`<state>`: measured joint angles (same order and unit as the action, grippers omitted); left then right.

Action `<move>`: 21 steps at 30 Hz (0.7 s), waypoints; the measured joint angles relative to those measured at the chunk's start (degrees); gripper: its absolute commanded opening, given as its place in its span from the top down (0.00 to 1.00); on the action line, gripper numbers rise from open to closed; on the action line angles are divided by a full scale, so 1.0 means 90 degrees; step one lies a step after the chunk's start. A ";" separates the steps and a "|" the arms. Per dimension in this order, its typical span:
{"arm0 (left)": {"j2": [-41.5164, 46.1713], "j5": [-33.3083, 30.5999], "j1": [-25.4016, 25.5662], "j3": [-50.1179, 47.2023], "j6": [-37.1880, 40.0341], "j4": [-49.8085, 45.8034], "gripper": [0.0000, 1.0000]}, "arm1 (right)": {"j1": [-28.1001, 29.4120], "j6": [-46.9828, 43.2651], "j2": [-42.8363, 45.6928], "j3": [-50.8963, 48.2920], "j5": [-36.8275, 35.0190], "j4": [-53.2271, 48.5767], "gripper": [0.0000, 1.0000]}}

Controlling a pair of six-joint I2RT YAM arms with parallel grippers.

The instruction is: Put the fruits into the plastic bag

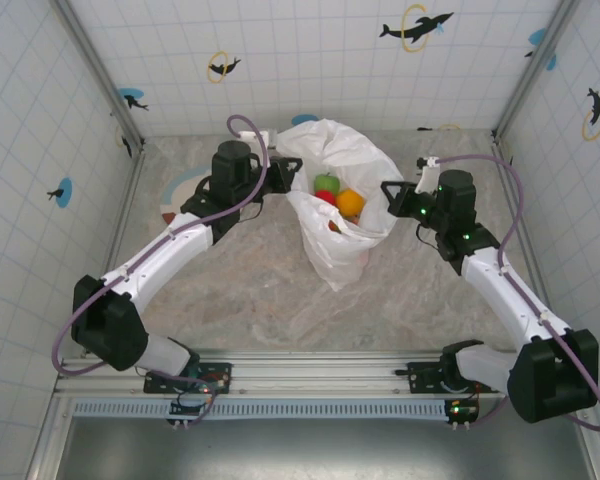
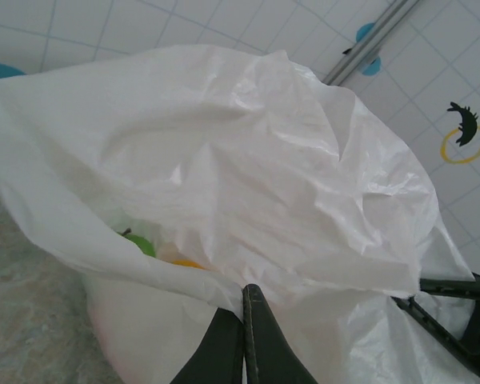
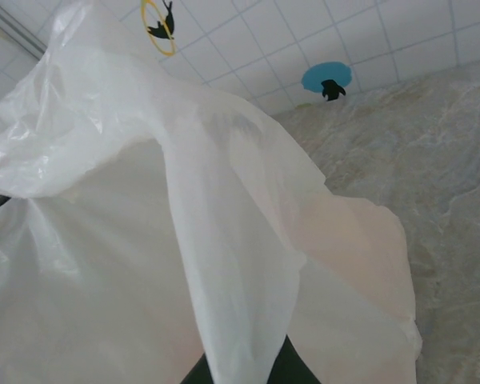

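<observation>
The white plastic bag (image 1: pixel 338 240) stands open at the middle of the table. Inside it lie a green fruit (image 1: pixel 327 183), a red one (image 1: pixel 324 197) and an orange one (image 1: pixel 351 203). My left gripper (image 1: pixel 286 178) is shut on the bag's left rim. In the left wrist view its jaws (image 2: pixel 246 294) pinch the rim of the bag (image 2: pixel 248 160), with a green fruit (image 2: pixel 142 244) and a yellow-orange fruit (image 2: pixel 184 262) peeking out behind. My right gripper (image 1: pixel 389 196) is shut on the right rim. In the right wrist view the bag (image 3: pixel 168 240) drapes over its dark fingers (image 3: pixel 294 372).
A round pink-white-brown plate (image 1: pixel 176 192) lies at the back left, partly under my left arm. Tiled walls close in the table on the back, left and right. Bare marbled tabletop (image 1: pixel 250 290) stretches in front of the bag.
</observation>
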<state>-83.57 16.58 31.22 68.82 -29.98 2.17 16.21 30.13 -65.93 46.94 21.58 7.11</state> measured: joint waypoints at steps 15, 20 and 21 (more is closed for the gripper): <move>-0.1025 0.0114 0.0000 -0.0022 0.0024 -0.0192 1.00 | -0.0146 0.0107 -0.0359 -0.0301 0.0221 0.0248 1.00; -0.0850 0.0231 0.0000 -0.0022 0.0022 -0.0160 1.00 | -0.0172 0.0024 -0.0223 -0.0299 0.0182 0.0138 1.00; -0.0821 0.0233 0.0000 -0.0022 0.0022 -0.0141 1.00 | -0.0182 0.0005 -0.0168 -0.0299 0.0146 0.0114 1.00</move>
<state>-90.96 18.68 31.22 68.62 -29.78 0.91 14.57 30.17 -67.44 44.25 22.90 8.14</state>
